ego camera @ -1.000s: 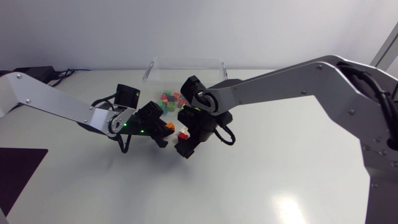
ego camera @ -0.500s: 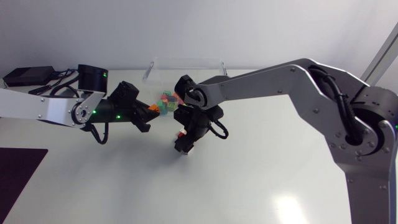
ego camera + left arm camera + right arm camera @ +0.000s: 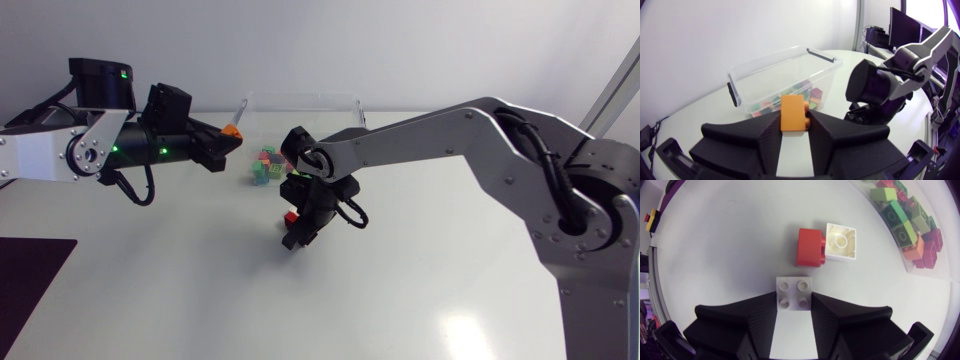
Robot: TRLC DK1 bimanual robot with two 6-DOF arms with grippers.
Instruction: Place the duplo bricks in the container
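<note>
Nearest the front of the tabletop (image 3: 420, 290), the right end effector (image 3: 794, 299) stood low over the surface. Its two fingers were clamped on a white duplo brick (image 3: 794, 293), studs up, from both sides. Just ahead of it lay a red brick (image 3: 810, 247) touching a cream brick (image 3: 841, 241), which was turned hollow side up. Both sat loose on the tabletop, outside the container.

Farther back stood the clear container (image 3: 775, 82), with a heap of mixed bricks (image 3: 905, 220) already inside. At its rim hung the left end effector (image 3: 793, 122), raised well off the tabletop. Its fingers were closed on an orange brick (image 3: 793, 114), which in the head view hovered about level with the container's near corner.

The step in hand looked like the drop of the orange brick. To do it well, the left arm should carry the brick fully past the rim and over the heap. It should spread its fingers only there and keep low, so the brick did not bounce out. The right arm would do best to lift the white duplo brick straight up, so as not to nudge the red and cream pair. It should also hold back until the left arm was clear of the container, since both arms share that narrow approach.
</note>
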